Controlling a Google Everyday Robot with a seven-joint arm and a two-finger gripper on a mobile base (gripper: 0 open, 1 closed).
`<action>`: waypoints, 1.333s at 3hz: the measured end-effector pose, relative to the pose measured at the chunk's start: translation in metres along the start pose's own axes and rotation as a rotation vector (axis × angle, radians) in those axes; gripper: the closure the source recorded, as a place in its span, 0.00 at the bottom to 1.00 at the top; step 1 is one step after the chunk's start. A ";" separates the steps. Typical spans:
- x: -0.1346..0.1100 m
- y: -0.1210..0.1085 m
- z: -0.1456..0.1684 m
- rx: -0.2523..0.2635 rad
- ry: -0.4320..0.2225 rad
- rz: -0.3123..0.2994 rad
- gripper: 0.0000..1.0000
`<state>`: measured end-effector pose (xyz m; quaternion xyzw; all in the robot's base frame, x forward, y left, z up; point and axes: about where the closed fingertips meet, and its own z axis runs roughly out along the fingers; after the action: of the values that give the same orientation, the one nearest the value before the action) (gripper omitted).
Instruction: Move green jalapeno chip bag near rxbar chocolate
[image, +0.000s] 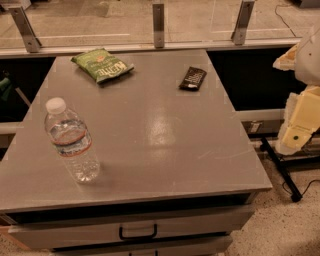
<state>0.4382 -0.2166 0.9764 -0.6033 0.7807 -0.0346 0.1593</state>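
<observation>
Off the grey worktop's right edge, my cream gripper — wide open; reaching the crinkly green jalapeno chip bag may knock the dark-wrapped rxbar chocolate.

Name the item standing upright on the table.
The clear plastic water bottle; the crinkly green chip bag and dark flat bar lie flat. Gripper: right of the table.

Tool beside table, right side
</observation>
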 end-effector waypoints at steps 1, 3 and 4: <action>0.000 0.000 0.000 0.000 0.000 0.000 0.00; -0.085 -0.066 0.027 0.116 -0.232 -0.126 0.00; -0.157 -0.093 0.034 0.158 -0.386 -0.221 0.00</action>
<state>0.5687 -0.0876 0.9998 -0.6662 0.6598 0.0032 0.3475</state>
